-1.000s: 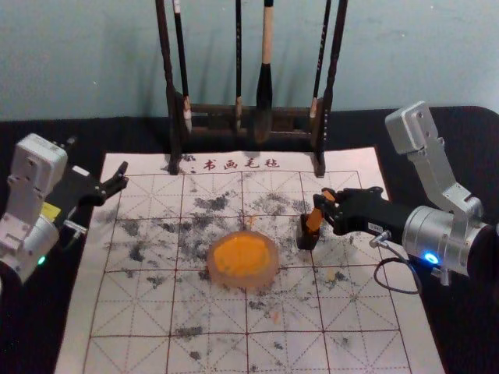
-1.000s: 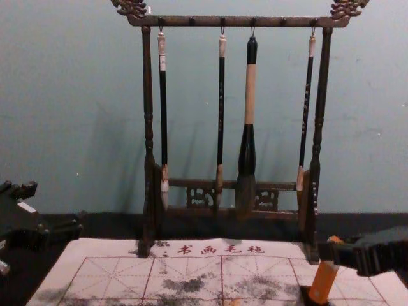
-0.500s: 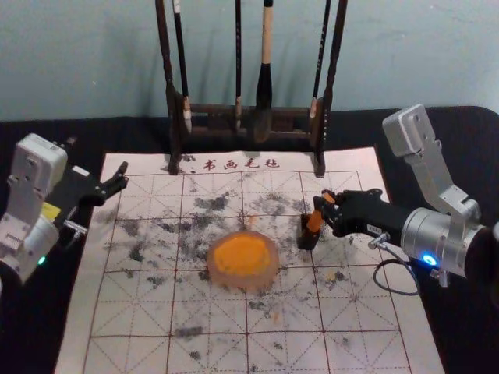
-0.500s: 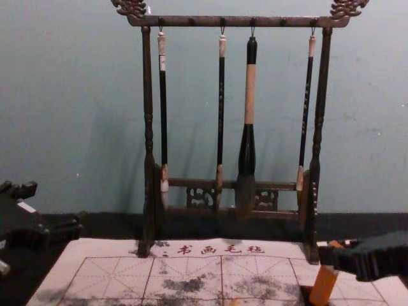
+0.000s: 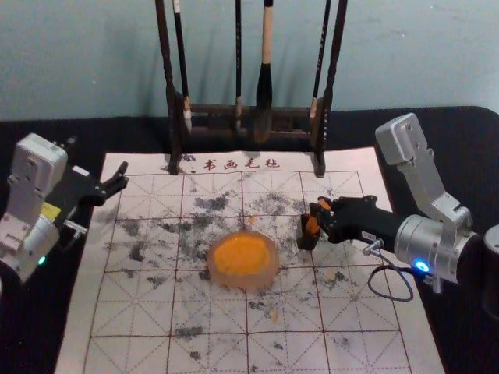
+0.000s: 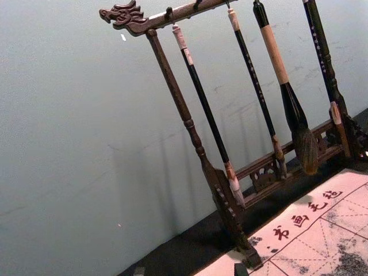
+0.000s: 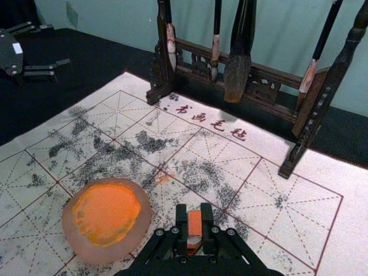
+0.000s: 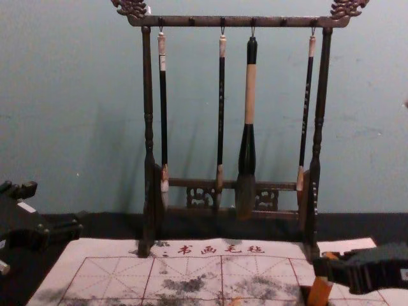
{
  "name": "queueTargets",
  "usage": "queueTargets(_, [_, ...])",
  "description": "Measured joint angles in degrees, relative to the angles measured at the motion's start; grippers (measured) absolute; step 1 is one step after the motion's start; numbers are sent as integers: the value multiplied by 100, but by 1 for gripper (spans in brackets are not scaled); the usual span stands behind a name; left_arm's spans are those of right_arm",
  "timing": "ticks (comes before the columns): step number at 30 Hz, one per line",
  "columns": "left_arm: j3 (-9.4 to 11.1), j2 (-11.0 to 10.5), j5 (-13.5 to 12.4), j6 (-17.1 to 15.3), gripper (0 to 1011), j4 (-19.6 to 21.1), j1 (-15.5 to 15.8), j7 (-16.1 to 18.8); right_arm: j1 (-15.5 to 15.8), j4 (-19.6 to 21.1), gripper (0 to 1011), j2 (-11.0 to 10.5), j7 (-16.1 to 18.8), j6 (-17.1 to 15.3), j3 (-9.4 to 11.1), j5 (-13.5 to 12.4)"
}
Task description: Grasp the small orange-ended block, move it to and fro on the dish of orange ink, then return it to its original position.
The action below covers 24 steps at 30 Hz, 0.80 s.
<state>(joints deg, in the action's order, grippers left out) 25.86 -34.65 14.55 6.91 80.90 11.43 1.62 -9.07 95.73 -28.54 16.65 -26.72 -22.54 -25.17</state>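
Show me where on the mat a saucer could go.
Free: the near mat, before the ink dish, and the stretch between dish and left gripper. Crowded: right of the dish, with the orange block, its dark holder and the right gripper.

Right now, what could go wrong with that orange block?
The right gripper holds the orange block at a lean, low at the dark holder, so the block might catch and tip the holder. The dish of orange ink sits nearby on the mat; a low swing could knock it.
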Motion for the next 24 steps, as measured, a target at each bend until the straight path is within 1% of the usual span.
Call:
queueTargets(10, [0, 0, 0, 0, 1001, 0, 0, 0, -10, -131, 133, 106, 3, 20, -61, 143])
queueTargets(20, [0, 0, 0, 0, 1001, 0, 0, 0, -27, -245, 133, 209, -23, 71, -90, 379])
queueTargets(24, [0, 0, 0, 0, 1001, 0, 0, 0, -27, -244, 133, 205, -24, 71, -91, 377])
